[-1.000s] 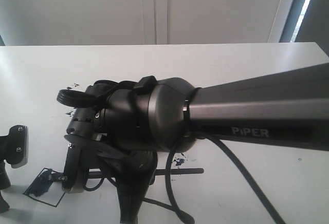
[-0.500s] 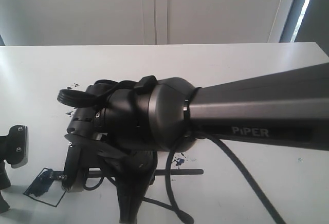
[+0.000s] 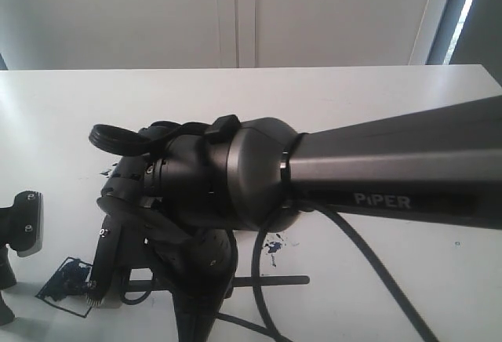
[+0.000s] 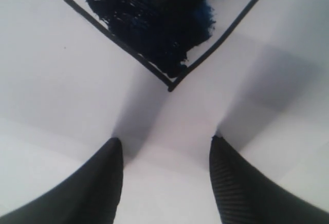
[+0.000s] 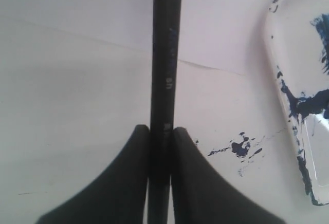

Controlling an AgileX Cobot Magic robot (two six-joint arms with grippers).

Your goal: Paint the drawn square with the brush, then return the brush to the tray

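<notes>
White table [image 3: 353, 99], pale wall [image 3: 118, 12]

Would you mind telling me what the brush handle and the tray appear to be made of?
The brush: probably painted wood or plastic, matte black, with faint printed lettering. The tray: likely glossy white plastic or ceramic; its smooth rounded rim shows highlights under blue-black smears.

Behind the right pincer [image 5: 159, 127], the arm link [image 3: 408, 161] is a tapering dark grey beam marked "PiPER" [image 3: 380, 199] in pale letters. Between link and pincer sits a rounded, glossy black joint housing [image 3: 247, 173]. Black cables [image 3: 357, 256] run from the housing. The left pincer [image 4: 163, 139] has black, finely textured fingers [image 4: 241, 183] and a black, screw-fastened plate [image 3: 30, 224].
</notes>
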